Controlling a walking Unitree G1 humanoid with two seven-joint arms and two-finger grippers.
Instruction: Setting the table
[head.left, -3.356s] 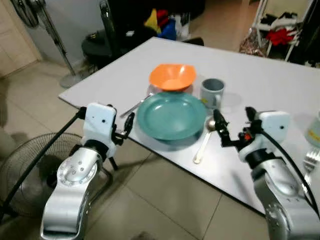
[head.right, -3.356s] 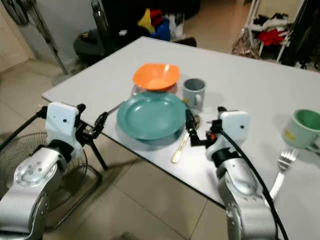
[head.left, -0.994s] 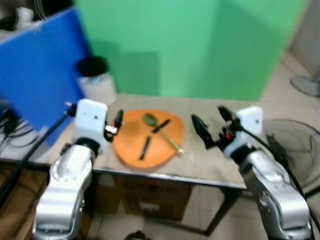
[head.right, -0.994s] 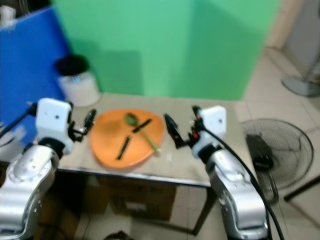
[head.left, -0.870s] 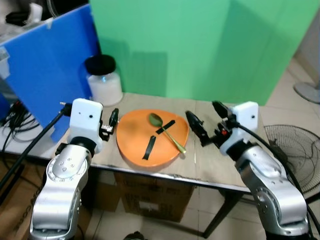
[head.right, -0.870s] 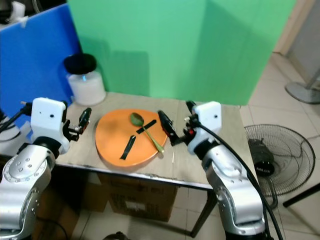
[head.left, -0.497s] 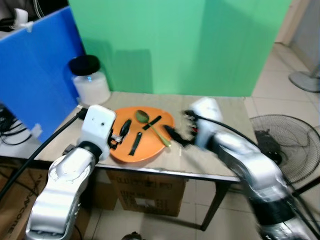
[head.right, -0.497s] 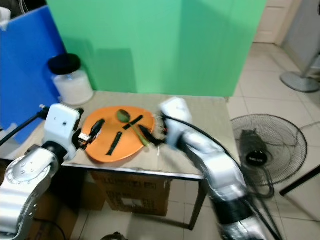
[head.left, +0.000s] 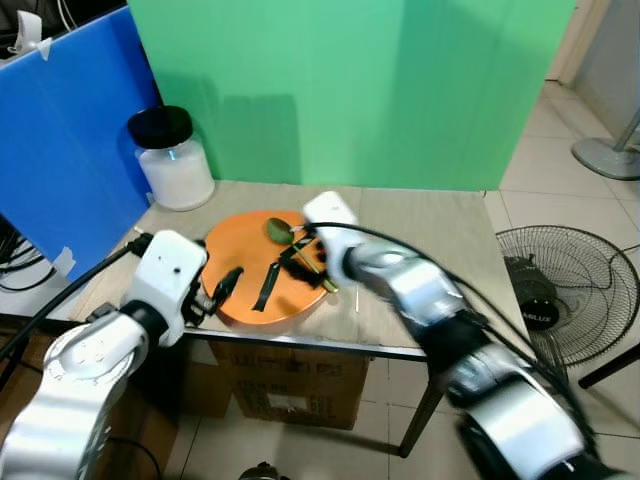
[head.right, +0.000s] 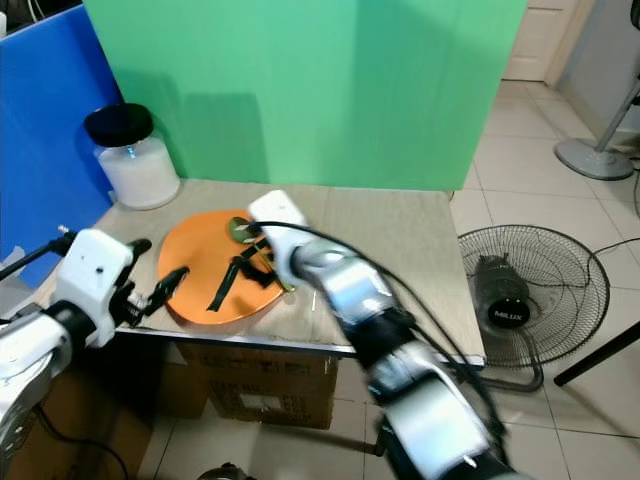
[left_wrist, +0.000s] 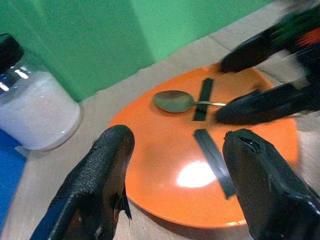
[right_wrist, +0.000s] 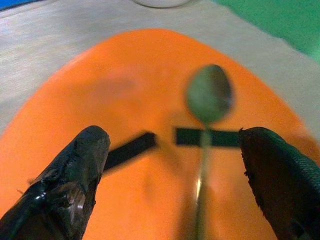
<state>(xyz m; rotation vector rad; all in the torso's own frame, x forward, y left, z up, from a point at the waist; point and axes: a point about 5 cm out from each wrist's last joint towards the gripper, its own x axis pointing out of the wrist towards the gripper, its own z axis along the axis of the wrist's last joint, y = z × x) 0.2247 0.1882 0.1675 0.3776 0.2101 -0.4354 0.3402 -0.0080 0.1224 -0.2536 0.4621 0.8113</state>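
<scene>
Right claw (right_wrist: 170, 172) spread wide over spoon (right_wrist: 207, 100) on orange plate (head.left: 243, 262); left claw (left_wrist: 175, 165) wide, empty.

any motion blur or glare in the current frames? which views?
Left eye view: right arm smeared by motion; round orange plate and white-filled jar sharp. Left wrist view: glare patch on the plate, right gripper blurred. Right wrist view: greenish metal spoon and black strips soft.
</scene>
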